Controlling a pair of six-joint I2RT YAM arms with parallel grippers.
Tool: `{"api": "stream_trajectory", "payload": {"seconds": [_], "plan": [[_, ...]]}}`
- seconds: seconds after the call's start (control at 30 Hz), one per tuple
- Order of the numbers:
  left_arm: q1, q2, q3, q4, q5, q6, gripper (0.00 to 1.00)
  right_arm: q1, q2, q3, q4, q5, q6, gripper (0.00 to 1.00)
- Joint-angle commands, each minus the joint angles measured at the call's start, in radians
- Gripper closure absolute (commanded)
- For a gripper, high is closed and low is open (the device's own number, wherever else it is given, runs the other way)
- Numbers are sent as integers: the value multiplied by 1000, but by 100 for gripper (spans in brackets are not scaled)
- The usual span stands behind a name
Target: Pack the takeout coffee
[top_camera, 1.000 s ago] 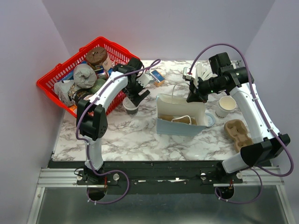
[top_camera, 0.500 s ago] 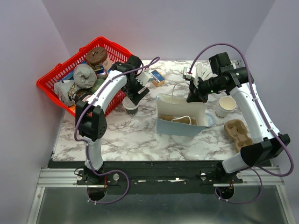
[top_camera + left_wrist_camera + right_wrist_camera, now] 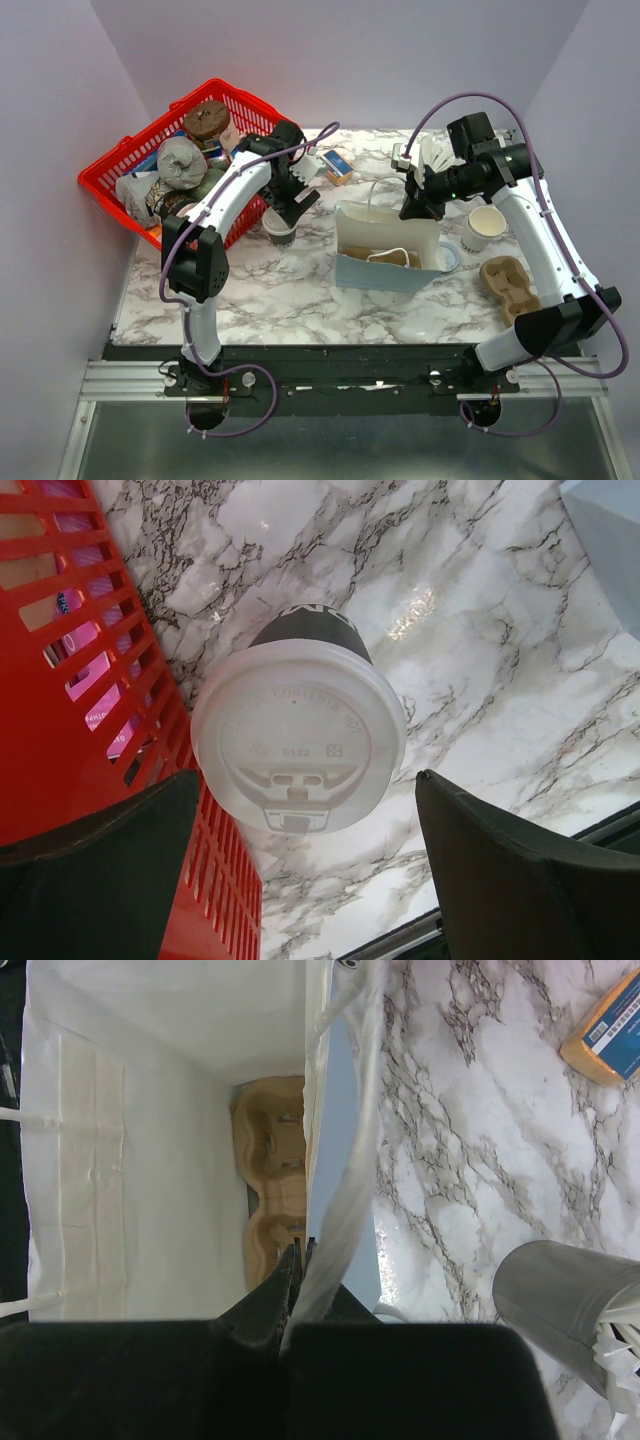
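Our left pincer hangs spread wide over the coffee, which stands on the table just beneath its fingers; our right pincer clamps the handle of the bag

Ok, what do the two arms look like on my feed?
They match. The left arm and right arm have white shells on the long links and black joints. A purple cable loops along each. The left tool and right tool are black, each with two blocky dark fingers.
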Motion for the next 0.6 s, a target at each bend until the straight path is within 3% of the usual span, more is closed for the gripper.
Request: {"api": "stream_trajectory", "payload": {"seconds": [0.0, 0.57], "plan": [[13, 36, 21, 2, 3, -23, 3, 3, -11, 8, 0, 9, 9, 99], [23, 58, 4, 26, 15, -5, 3, 3, -1, 6, 0, 9, 7, 99]]}}
